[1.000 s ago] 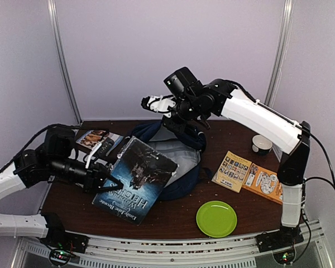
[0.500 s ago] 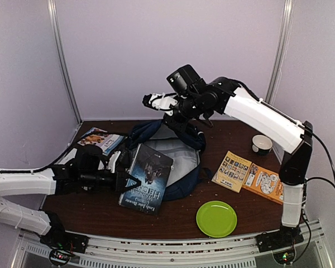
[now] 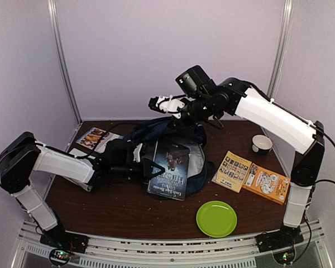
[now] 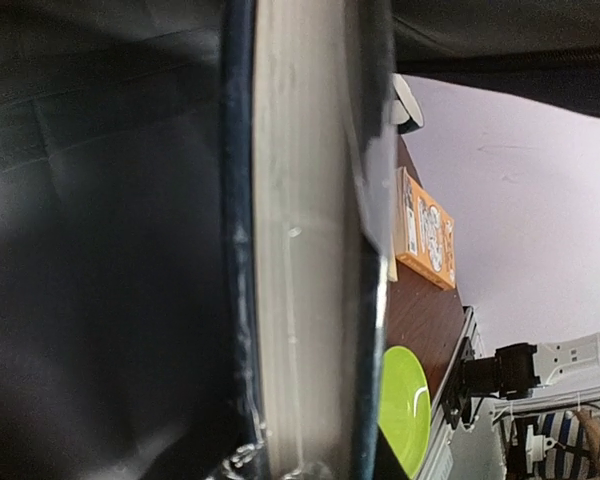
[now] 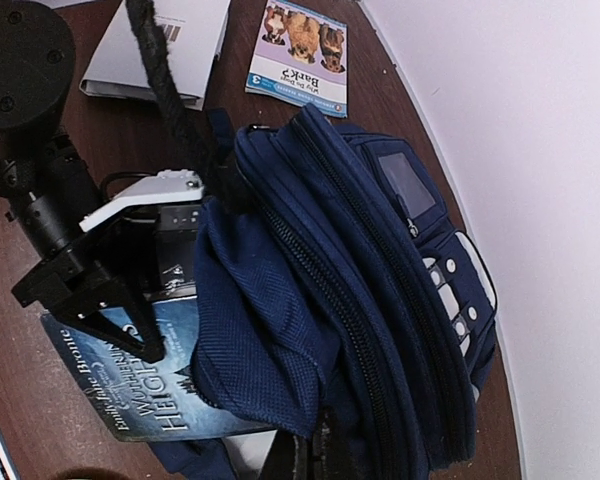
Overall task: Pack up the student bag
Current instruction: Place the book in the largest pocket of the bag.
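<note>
The navy student bag [image 3: 148, 132] lies at the back middle of the table, its grey lining [image 3: 196, 161] showing. My right gripper [image 3: 177, 119] is shut on the bag's upper fabric edge and holds it up; in the right wrist view the fingers [image 5: 315, 455] pinch blue cloth of the bag [image 5: 380, 290]. My left gripper [image 3: 149, 167] is shut on the edge of a dark blue "Wuthering Heights" book [image 3: 170, 170], which rests on the bag's opening. The left wrist view shows the book's page edge [image 4: 300, 250] against dark bag fabric [image 4: 100, 250]. The book [image 5: 130, 390] and left gripper [image 5: 105, 300] also show in the right wrist view.
A green plate [image 3: 216, 218] sits near the front. A yellow booklet [image 3: 232, 171] and an orange book [image 3: 264, 183] lie to the right, with a small bowl [image 3: 262, 144] behind them. A picture book [image 3: 92, 138] and a white booklet [image 5: 155, 50] lie at the back left.
My left arm has stretched right and carried the book from the table's left onto the bag's opening. My right gripper has shifted slightly right, still holding the bag's edge up.
</note>
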{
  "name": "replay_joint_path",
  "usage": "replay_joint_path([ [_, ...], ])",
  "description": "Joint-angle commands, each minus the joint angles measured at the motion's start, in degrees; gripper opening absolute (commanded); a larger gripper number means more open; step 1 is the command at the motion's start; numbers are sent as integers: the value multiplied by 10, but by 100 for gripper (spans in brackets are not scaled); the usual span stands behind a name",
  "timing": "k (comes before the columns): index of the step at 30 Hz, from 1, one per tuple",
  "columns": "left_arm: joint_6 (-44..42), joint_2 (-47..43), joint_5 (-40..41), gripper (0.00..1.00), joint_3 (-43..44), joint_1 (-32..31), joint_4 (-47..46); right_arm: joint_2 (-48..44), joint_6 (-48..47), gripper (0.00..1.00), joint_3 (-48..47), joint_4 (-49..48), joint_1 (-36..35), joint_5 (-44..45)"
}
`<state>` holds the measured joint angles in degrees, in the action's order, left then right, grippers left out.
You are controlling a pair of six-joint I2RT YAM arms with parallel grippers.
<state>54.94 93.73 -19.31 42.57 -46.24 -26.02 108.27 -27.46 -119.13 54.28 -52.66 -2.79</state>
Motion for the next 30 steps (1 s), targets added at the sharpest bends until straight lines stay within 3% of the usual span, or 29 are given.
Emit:
replay_joint_path([
  [1, 81, 64, 68, 0, 23, 27, -165, -52, 2, 0, 5, -52, -12, -42],
  [8, 243, 207, 32, 0, 23, 48, -478, -57, 0, 0, 31, -52, -18, -41],
  [13, 232, 189, 45, 0, 7, 50, -444, -58, 0, 0, 40, -54, -19, -41],
  [22, 181, 57, 43, 0, -47, 25, -329, -58, 1, 0, 34, -57, -25, -2],
  [30, 226, 22, -12, 0, -92, 0, -382, -39, 3, 0, 21, -45, -45, -4],
])
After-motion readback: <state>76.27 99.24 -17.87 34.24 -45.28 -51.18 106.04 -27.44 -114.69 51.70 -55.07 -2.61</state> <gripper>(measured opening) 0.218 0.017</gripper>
